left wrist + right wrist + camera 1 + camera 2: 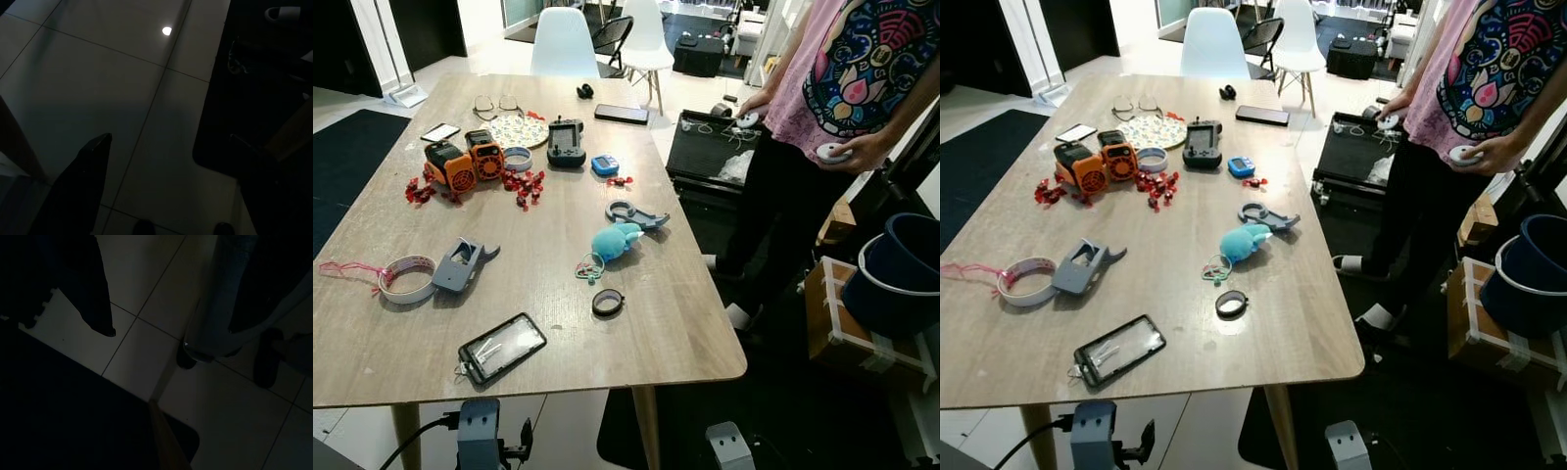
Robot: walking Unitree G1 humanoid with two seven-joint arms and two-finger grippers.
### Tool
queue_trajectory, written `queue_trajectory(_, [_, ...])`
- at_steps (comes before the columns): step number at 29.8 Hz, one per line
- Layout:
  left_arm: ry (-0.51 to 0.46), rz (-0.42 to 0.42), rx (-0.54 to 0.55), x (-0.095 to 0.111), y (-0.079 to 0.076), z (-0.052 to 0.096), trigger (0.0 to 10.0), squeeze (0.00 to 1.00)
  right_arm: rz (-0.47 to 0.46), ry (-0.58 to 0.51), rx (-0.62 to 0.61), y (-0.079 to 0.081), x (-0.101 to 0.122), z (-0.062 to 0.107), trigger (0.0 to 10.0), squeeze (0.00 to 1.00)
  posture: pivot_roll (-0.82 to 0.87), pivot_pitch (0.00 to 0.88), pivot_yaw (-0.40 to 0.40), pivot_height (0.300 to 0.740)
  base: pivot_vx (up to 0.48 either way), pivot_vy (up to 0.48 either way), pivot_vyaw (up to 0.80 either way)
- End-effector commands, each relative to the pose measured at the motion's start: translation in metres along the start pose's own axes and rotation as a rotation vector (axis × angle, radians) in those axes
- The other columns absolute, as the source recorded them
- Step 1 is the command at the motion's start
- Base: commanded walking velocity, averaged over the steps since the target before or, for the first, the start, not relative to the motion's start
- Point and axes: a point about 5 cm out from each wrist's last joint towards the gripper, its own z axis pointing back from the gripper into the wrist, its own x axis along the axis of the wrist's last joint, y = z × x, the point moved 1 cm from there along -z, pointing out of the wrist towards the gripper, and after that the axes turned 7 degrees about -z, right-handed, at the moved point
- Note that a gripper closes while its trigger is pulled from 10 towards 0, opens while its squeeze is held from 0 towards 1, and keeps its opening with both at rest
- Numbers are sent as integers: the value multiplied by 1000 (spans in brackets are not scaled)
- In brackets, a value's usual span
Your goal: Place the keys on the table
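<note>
The keys [607, 247], a bunch with a blue plush fob [617, 239] and a small ring of metal, lie on the wooden table [675, 333] right of its middle. Both arms hang below the table's near edge, idle. In the dark left wrist view, my left gripper [83, 186] is a black shape over floor tiles. My right gripper [93, 289] hangs over tiles and a black mat, beside a wooden table leg [164, 440]. Nothing shows in either gripper.
Also on the table: a phone [502, 348], tape roll [407, 278], black ring [608, 302], grey tape dispensers, orange devices [465, 162], a game console [566, 142]. A person [842, 108] holding controllers stands at the right. Boxes and a blue bucket [901, 274] sit beyond.
</note>
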Motion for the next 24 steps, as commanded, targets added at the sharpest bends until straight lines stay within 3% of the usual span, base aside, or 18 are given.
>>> queue_trajectory(1, [34,-17,-15,-6,-1,2,10000,0,-9,12,-12,-3,-5,1,10000,0,94,45,-60,740,0,0,0])
queue_trajectory(9, [39,-15,-9,-6,-2,1,10000,0,-41,4,-33,-7,-5,2,10000,0,89,42,-56,740,0,0,0])
queue_trajectory(15, [42,-19,-8,-6,-2,1,10000,0,-145,1,-148,-33,-15,10,10000,0,89,40,-59,740,0,0,0])
queue_trajectory(19, [45,-18,-4,-6,-2,1,10000,0,-176,-59,-441,-100,-16,36,10000,0,86,35,-63,740,0,0,0])
queue_trajectory(22, [45,-18,-4,-7,-2,1,10000,0,-187,-77,-489,-111,-13,41,10000,0,86,35,-63,740,0,0,0])
queue_trajectory(23, [47,-18,-3,-7,-2,1,10000,0,-232,-168,-636,-146,3,59,10000,0,83,32,-64,740,0,0,0])
queue_trajectory(24, [47,-18,-3,-7,-2,1,10000,0,-232,-168,-636,-146,3,59,10000,0,83,32,-64,740,0,0,0])
